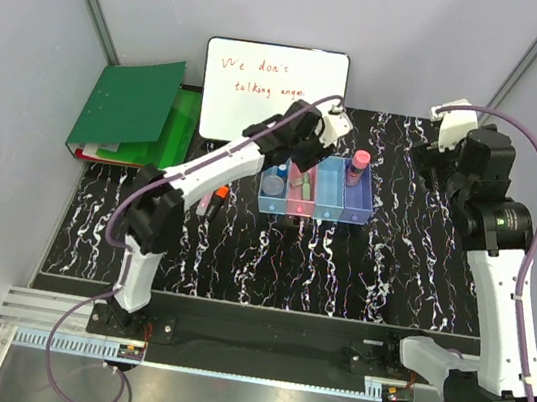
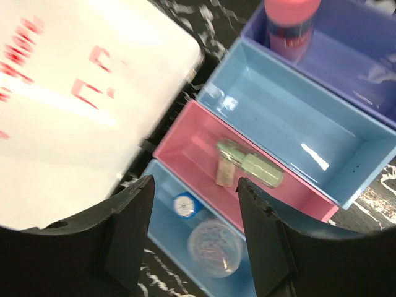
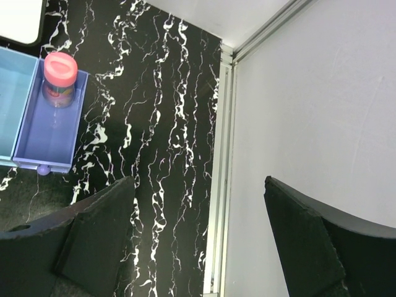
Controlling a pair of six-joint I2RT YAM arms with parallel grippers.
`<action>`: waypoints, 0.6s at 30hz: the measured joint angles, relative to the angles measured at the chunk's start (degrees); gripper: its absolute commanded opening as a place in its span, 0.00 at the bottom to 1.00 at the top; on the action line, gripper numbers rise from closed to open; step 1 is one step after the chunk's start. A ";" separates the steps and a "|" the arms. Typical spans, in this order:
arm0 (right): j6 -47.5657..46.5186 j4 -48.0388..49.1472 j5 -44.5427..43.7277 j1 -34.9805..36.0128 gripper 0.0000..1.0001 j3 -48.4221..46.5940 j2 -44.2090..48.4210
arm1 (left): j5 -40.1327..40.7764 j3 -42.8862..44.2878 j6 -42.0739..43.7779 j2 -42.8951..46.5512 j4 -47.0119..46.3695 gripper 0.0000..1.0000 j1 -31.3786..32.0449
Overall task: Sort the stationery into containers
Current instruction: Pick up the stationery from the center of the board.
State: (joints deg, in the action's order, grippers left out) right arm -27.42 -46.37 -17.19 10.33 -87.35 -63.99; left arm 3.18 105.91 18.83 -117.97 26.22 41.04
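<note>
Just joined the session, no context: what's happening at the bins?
Left tool hangs open, empty, over the bins. Pale green marker lies in the pink bin; blue-capped bottle and clear round piece in the end blue bin; pink-capped bottle in the purple bin. An orange marker lies on the table by the left arm. Right tool is open, off to the right.

Bins (image 1: 328,198) row mid-table; whiteboard (image 1: 274,81) behind, folder (image 1: 126,104) L (bottle (image 1: 359,164) in R-most bin).
</note>
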 measured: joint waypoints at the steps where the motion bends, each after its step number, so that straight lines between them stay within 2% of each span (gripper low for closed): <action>1: 0.13 0.00 0.26 0.00 0.93 0.26 0.00 | 0.00 -0.37 0.98 1.90 -0.48 0.63 0.04; 5: 0.81 -0.15 0.90 0.00 0.93 1.68 -0.42 | 0.79 -6.56 6.25 10.58 -2.49 0.64 0.22; 8: 2.45 -0.24 1.77 0.00 0.94 2.73 -1.07 | 2.84 -16.55 11.13 18.29 -5.11 0.78 0.22; 9: 3.34 -0.24 1.95 0.00 0.94 3.15 -1.29 | 3.85 -21.31 13.03 21.22 -5.81 0.80 0.22; 13: 7.63 -0.26 3.17 -0.46 0.94 5.66 -1.46 | 6.95 -32.24 17.11 24.96 -7.08 0.94 -0.22; 15: 10.19 -0.57 4.17 -0.98 0.94 7.43 -1.79 | 7.96 -36.68 18.38 25.35 -6.91 0.98 -0.81; 18: 13.03 -1.81 5.97 -1.44 0.95 9.75 -3.39 | 9.11 -40.63 19.37 25.62 -6.45 0.99 -2.23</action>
State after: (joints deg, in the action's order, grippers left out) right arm -14.39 -48.18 -11.22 8.88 -77.60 -67.37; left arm 12.29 65.28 38.20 -92.36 19.77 38.81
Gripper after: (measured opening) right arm 0.938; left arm 0.979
